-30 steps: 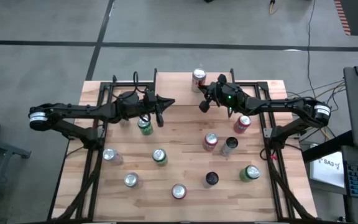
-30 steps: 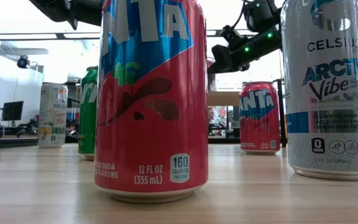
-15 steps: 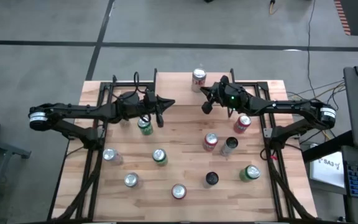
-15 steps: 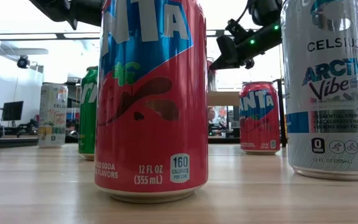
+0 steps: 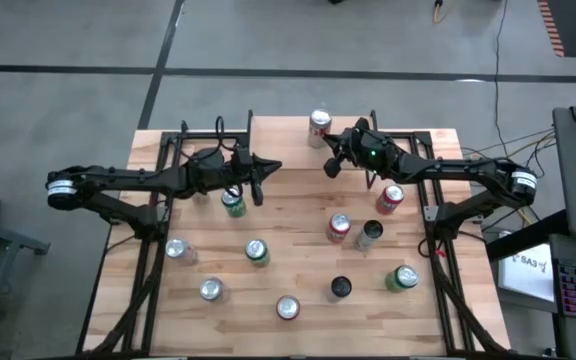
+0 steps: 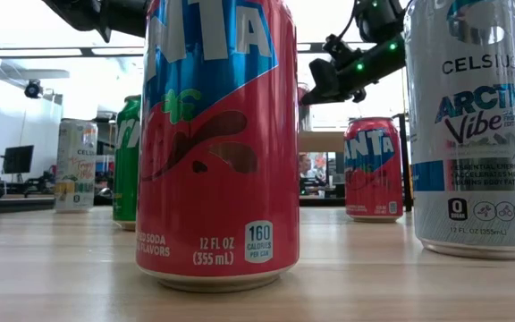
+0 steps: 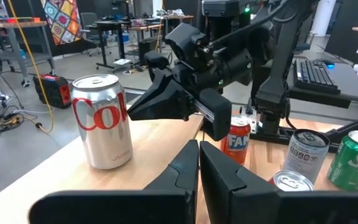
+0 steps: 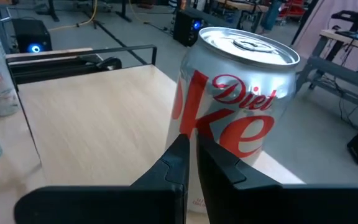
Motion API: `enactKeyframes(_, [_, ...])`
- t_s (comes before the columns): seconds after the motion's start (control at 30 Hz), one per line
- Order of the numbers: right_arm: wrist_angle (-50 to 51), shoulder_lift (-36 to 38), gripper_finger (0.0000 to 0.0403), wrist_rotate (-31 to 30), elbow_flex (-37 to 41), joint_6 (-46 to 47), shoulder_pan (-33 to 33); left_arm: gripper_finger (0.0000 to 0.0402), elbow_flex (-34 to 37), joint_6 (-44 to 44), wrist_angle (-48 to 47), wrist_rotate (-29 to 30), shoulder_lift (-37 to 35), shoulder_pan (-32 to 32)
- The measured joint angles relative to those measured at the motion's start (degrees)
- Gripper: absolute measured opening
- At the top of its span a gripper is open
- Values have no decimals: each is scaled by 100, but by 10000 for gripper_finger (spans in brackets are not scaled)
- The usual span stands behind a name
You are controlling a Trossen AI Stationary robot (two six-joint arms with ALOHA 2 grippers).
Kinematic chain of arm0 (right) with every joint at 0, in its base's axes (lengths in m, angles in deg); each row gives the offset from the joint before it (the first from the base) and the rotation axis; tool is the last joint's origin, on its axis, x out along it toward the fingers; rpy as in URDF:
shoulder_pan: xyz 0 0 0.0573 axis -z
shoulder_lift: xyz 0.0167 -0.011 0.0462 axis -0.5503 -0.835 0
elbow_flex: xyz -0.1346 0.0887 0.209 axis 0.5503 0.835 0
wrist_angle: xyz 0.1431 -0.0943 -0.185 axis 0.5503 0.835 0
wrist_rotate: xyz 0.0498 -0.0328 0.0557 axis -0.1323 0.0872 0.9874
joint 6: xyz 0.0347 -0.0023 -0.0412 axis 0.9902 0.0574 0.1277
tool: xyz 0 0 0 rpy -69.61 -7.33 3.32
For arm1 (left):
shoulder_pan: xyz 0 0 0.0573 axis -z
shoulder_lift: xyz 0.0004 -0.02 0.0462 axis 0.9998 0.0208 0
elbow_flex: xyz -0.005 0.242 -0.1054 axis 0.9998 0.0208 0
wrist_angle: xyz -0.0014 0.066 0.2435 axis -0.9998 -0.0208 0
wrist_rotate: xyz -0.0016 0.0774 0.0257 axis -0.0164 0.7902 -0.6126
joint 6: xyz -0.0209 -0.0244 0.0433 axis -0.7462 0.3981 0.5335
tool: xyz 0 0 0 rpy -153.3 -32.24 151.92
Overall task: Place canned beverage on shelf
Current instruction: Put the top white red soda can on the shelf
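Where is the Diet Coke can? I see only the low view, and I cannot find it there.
Observer: In the high view the Diet Coke can stands upright at the far edge of the shelf.
Operator: Does the right gripper hold it?
Observer: No. The right gripper is shut and empty, close in front of the can.
Operator: And the left arm?
Observer: The left gripper is shut too, next to a green can.

A grey concrete floor [image 5: 68, 40] with dark lines is seen around the bench. Desks [image 7: 114, 28] are seen farther back.
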Motion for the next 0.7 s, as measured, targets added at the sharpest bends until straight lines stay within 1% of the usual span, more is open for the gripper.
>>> enactKeyframes(0.27, [-246, -137, 22, 2, 0, -49, 17, 0, 0, -74, 43, -1, -1, 3])
enactKeyframes(0.5, [-552, -422, 22, -4, 0, -83, 51, 0, 0, -101, 78, -1, 19, 4])
enactKeyframes(0.7, [-401, -450, 22, 1, 0, 63, 53, 0, -4, -206, 278, -1, 274, 4])
